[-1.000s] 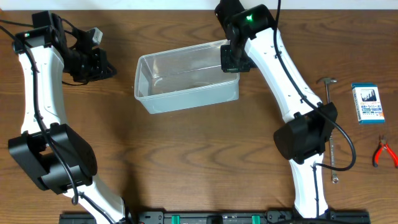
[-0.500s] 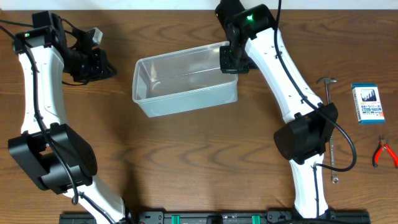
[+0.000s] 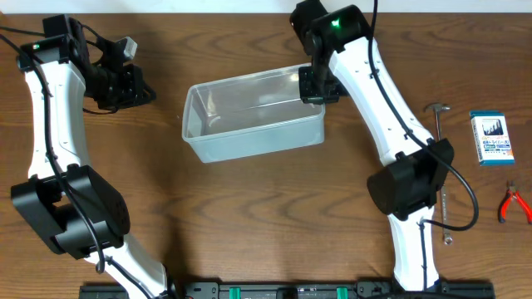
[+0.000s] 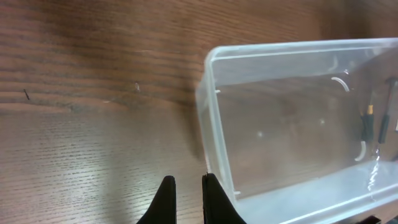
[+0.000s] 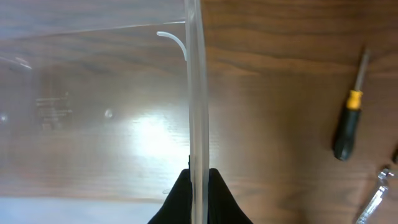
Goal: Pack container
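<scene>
The clear plastic container (image 3: 249, 143) hangs empty above the wooden table, upper middle in the overhead view. My right gripper (image 3: 314, 83) is shut on its right end wall, one finger inside and one outside; the right wrist view shows the wall (image 5: 194, 93) running straight up from between the fingers (image 5: 199, 180). My left gripper (image 3: 137, 87) is to the left of the container, apart from it. In the left wrist view its fingers (image 4: 185, 186) are nearly together and hold nothing, just beside the container's near corner (image 4: 214, 124).
At the right are a hammer (image 3: 438, 116), a blue-and-white box (image 3: 491, 138), red pliers (image 3: 513, 203) and a wrench (image 3: 445, 218). A yellow-and-black screwdriver (image 5: 348, 124) lies right of the container in the right wrist view.
The container, held by my right gripper, shifted a little to the left, then to the right and slightly towards the front. The left arm has not moved.
</scene>
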`<action>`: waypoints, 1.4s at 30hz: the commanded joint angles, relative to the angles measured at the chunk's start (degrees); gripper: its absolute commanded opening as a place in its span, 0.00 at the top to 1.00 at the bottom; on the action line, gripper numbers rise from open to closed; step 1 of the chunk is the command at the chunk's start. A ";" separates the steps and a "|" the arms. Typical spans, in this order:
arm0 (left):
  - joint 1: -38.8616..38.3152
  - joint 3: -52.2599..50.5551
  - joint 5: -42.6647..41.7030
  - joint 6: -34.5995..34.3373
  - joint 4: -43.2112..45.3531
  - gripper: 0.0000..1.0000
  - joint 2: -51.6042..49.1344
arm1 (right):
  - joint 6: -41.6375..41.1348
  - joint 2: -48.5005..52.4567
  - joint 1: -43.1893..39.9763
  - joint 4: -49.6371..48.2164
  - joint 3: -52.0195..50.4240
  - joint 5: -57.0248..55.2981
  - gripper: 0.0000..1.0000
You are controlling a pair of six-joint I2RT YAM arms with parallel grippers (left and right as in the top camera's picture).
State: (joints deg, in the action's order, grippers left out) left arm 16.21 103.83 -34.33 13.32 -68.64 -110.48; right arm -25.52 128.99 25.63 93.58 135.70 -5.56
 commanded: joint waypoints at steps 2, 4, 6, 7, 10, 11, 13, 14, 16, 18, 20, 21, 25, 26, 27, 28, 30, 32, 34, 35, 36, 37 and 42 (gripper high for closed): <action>-0.07 -0.46 -0.61 -0.28 -0.31 0.94 -0.42 | -0.81 -5.05 -0.59 0.72 1.44 -3.89 0.99; -0.07 -0.46 -0.61 -0.28 -0.31 0.94 -0.42 | -0.79 -6.12 -0.59 0.52 1.44 -3.89 0.99; -0.07 -0.46 -0.61 -0.28 -0.31 0.94 -0.42 | -0.79 -6.62 -0.59 0.57 1.44 -3.87 0.99; -0.07 -0.46 -0.61 -0.31 -0.31 0.94 -0.42 | -0.72 -6.62 -0.59 0.66 1.42 -3.89 0.99; -0.07 -0.46 -0.61 -0.31 -0.31 0.94 -0.42 | -0.59 -6.62 -0.57 1.18 1.05 -3.74 0.99; -0.07 -0.46 -0.61 -0.31 -0.33 0.94 -0.42 | -0.59 -6.62 -0.57 1.20 0.61 -3.43 0.99; -0.07 -0.46 -0.61 -0.31 -0.35 0.94 -0.42 | -0.57 -6.62 -0.46 1.20 0.11 -2.82 0.99; -0.07 -0.46 -0.61 -0.31 -0.35 0.94 -0.42 | -0.59 -6.62 -0.42 1.01 -0.24 -2.80 0.99; -0.07 -0.46 -0.61 -0.31 -0.35 0.94 -0.42 | -0.59 -6.62 -0.37 0.66 -0.96 -2.75 0.99; -0.07 -0.46 -0.63 -0.31 -0.35 0.94 -0.42 | -0.57 -6.62 -0.35 0.66 -1.81 -1.86 0.99; -0.07 -0.46 -0.61 -0.31 -0.35 0.94 -0.42 | -0.59 -6.62 -0.37 0.48 -2.95 -0.98 0.99; -0.07 -0.46 -0.61 -0.31 -0.33 0.94 -0.42 | -0.59 -6.62 -0.31 0.44 -3.72 -0.87 0.99; -0.07 -0.46 -0.61 -0.31 -0.33 0.94 -0.42 | -0.59 -6.62 -0.04 -0.46 -5.03 -0.87 0.99; -0.07 -0.46 -0.63 -0.31 -0.35 0.94 -0.42 | -0.59 -6.62 0.02 -0.39 -5.03 -0.87 0.99; -0.07 -0.46 -0.63 -0.31 -0.35 0.94 -0.42 | -0.59 -6.62 0.02 -0.15 -5.03 -0.85 0.99; -0.07 -0.46 -0.61 -0.31 -0.33 0.94 -0.42 | -0.59 -6.62 0.02 0.26 -5.03 -0.87 0.99; -0.07 -0.46 -0.63 -0.31 -0.33 0.94 -0.42 | -0.59 -6.62 0.00 1.33 -5.05 -1.14 0.99; -0.07 -0.46 -0.61 -0.31 -0.31 0.94 -0.42 | -0.57 -6.62 -0.07 1.90 -5.18 -1.64 0.99; -0.07 -0.46 -0.61 -0.31 -0.31 0.94 -0.42 | -0.57 -6.62 -0.07 2.10 -5.22 -1.73 0.99; -0.07 -0.46 -0.61 -0.31 -0.31 0.94 -0.42 | -0.57 -6.62 -0.04 2.16 -5.27 -1.73 0.99; -0.07 -0.46 -0.63 -0.31 -0.33 0.94 -0.42 | -0.57 -6.62 -0.04 2.27 -5.35 -1.73 0.99; -0.07 -0.46 -0.63 -0.31 -0.33 0.94 -0.42 | -0.57 -6.62 -0.04 2.49 -5.38 -1.73 0.99; -0.07 -0.46 -0.61 -0.31 -0.33 0.94 -0.42 | 0.31 -6.64 -0.04 3.34 -5.38 -1.73 0.99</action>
State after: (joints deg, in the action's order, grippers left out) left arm 16.21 103.83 -34.33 13.32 -68.69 -110.48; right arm -25.47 123.87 25.63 96.53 130.63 -7.14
